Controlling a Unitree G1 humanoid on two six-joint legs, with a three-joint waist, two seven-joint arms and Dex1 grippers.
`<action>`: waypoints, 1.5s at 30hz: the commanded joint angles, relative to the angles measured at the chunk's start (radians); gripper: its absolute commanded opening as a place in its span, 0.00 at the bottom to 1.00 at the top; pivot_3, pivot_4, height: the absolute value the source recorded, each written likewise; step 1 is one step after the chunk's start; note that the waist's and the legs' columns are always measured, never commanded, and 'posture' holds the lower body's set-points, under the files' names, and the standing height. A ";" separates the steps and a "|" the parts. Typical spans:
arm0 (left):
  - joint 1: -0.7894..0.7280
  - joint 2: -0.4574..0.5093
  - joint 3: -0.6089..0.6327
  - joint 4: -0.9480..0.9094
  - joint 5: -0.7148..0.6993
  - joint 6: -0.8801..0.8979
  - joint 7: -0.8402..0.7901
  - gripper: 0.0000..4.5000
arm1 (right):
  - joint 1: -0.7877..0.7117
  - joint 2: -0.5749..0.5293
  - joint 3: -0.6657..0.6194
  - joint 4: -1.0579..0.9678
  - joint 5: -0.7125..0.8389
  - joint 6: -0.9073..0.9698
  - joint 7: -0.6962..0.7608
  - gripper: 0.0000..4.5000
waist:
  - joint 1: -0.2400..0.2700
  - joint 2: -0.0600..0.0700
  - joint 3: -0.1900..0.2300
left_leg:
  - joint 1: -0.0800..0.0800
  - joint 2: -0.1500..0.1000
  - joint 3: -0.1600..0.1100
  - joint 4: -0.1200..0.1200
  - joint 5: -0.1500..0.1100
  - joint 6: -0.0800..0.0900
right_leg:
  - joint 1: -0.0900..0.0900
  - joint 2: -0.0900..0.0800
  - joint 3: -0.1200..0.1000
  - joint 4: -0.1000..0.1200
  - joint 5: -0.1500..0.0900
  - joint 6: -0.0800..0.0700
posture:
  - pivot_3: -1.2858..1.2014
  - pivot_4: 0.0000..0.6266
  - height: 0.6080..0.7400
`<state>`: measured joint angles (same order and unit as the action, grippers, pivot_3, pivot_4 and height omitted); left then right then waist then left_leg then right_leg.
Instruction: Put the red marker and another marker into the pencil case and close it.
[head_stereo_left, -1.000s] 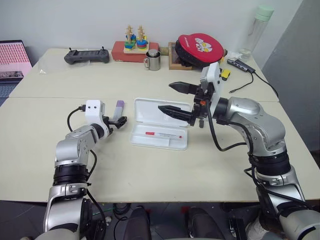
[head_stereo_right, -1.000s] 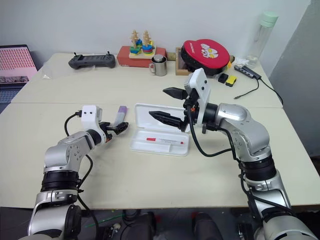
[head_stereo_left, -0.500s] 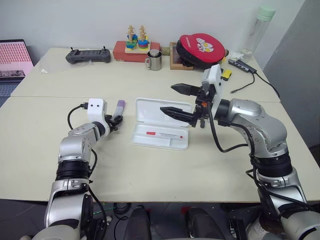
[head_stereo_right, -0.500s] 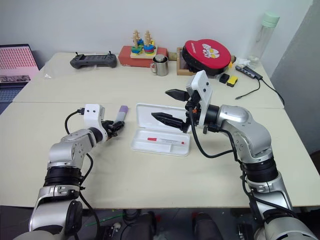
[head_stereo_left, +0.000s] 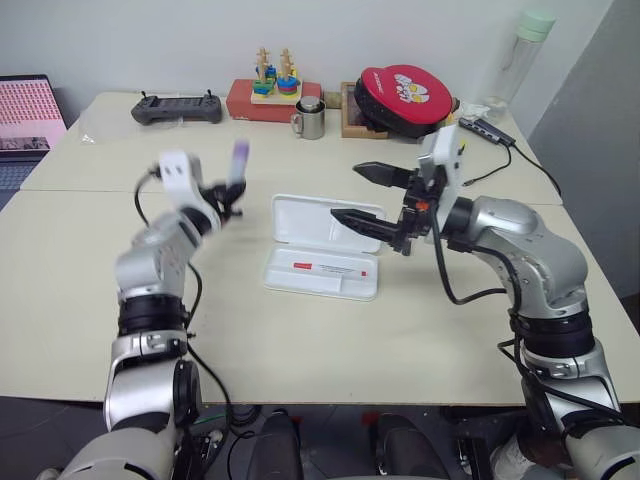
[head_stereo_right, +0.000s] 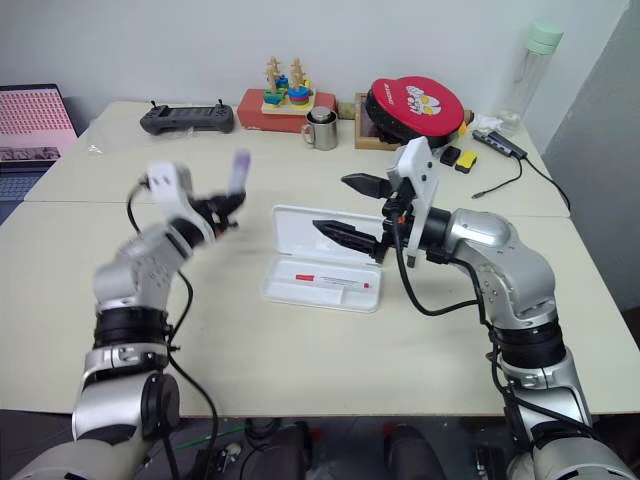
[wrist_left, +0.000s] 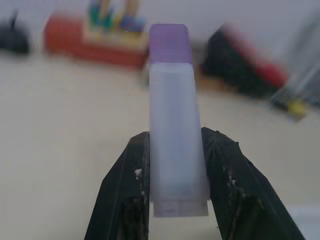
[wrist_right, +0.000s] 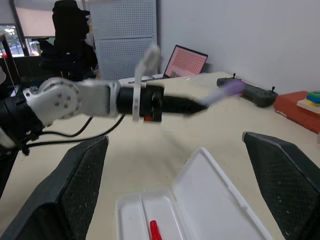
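Jaws of the left gripper (wrist_left: 172, 175) were clamped on the purple-capped marker (wrist_left: 172, 125), one finger on each flat side, with the purple cap pointing away from the wrist. That gripper was raised above the surface (head_stereo_left: 90, 280), to the left of the pencil case (head_stereo_left: 322, 260), and nothing lay between the two. The pencil case lay open at the middle of the surface, its lid folded back flat. The red marker (head_stereo_left: 322, 267) lay lengthwise in its tray. Jaws of the right gripper (head_stereo_left: 365, 195) stood wide apart and empty, hovering over the right end of the open lid and pointing left. Along the far edge of the surface stood a black controller (head_stereo_left: 175, 108), a red stacking toy (head_stereo_left: 270, 92), a metal mug (head_stereo_left: 308, 120), a red round case (head_stereo_left: 405, 98) and a clear bottle (head_stereo_left: 515, 60). A laptop (head_stereo_left: 28, 115) sat at the far left.
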<state>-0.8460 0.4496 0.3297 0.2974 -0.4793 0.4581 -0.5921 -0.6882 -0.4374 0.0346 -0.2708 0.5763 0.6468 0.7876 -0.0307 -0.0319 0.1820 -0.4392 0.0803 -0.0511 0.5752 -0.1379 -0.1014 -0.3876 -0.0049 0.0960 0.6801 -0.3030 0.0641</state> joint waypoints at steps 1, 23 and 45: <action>0.061 0.087 -0.171 -0.160 0.007 -0.039 -0.285 0.27 | 0.034 -0.044 -0.041 -0.065 0.035 0.013 0.017 1.00 | -0.003 0.002 -0.001 | 0.001 0.000 0.000 0.000 0.000 0.000 | 0.001 0.000 0.000 0.000 0.000 0.000 | 0.52 0.24 1.00; 0.002 0.329 -0.642 0.197 0.458 -0.557 -0.887 0.27 | 0.240 -0.134 -0.002 -0.245 0.034 0.057 -0.026 1.00 | -0.019 0.005 0.000 | 0.000 0.001 0.001 -0.001 0.000 0.001 | -0.002 0.002 0.001 0.001 -0.004 -0.001 | 0.52 0.24 1.00; 0.048 0.319 -0.631 0.146 0.475 -0.468 -0.927 0.44 | 0.223 -0.143 0.015 -0.234 0.027 0.055 -0.047 1.00 | -0.023 0.005 0.001 | 0.001 0.001 0.000 -0.001 0.000 0.001 | -0.001 0.002 0.001 0.002 -0.004 0.000 | 0.52 0.24 1.00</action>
<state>-0.7901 0.7545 -0.3115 0.4699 -0.0090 -0.0066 -1.5186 -0.4433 -0.5779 0.0610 -0.4832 0.6024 0.7135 0.7405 -0.0536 -0.0272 0.1825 -0.4383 0.0818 -0.0510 0.5747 -0.1381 -0.1005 -0.3891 -0.0030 0.0965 0.6826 -0.3072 0.0638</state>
